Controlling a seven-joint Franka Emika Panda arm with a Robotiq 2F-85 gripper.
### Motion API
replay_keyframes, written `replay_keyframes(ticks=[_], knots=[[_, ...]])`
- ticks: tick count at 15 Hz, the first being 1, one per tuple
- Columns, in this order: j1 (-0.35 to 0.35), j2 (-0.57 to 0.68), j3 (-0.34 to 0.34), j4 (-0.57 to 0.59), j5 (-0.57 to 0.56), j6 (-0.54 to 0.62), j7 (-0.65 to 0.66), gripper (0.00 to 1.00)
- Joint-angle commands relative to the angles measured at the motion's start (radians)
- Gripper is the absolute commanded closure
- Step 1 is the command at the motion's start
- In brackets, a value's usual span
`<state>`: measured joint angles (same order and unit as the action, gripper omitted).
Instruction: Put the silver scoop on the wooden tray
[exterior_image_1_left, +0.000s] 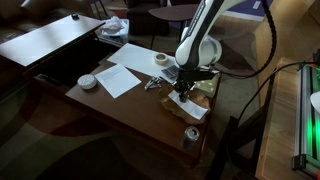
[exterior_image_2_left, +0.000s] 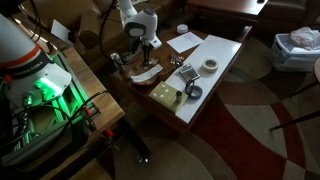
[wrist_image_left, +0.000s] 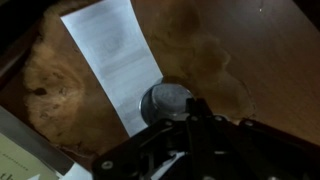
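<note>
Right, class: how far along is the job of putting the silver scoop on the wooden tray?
Done: the pick-up. In hand: the tool hangs low over a paper sheet, with a round silver piece, likely the scoop, at its tip. Left: set it down on the wooden tray below and release.

white paper sheet (exterior_image_1_left: 122, 78), tape roll (exterior_image_1_left: 161, 60) and small can (exterior_image_1_left: 191, 137) on brown table (exterior_image_1_left: 130, 110)

The white arm (exterior_image_1_left: 205, 25) comes down from the top centre of the frame in both exterior views, with its wrist bent downward. The black gripper (exterior_image_1_left: 184, 86) hangs low at mid-frame. In the wrist view it fills the bottom edge, too dark and blurred to read its opening.
</note>
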<state>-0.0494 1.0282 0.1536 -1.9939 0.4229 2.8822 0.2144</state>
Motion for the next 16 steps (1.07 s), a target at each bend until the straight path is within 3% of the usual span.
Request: replay_keyframes(ticks=[1, 3, 6, 9, 14, 15, 16], knots=[[0.023, 0.056, 0.031, 0.002, -0.002, 0.235, 0.005, 0.99], [0.024, 0.079, 0.043, 0.003, -0.018, 0.343, 0.014, 0.99], [0.075, 0.115, -0.01, 0.026, -0.022, 0.438, 0.05, 0.99], [0.142, 0.156, -0.096, 0.07, 0.002, 0.464, 0.093, 0.99], [0.227, 0.2, -0.186, 0.123, 0.029, 0.405, 0.166, 0.99], [0.234, 0.198, -0.192, 0.118, 0.026, 0.39, 0.171, 0.71], [0.239, 0.196, -0.196, 0.116, 0.022, 0.373, 0.177, 0.69]])
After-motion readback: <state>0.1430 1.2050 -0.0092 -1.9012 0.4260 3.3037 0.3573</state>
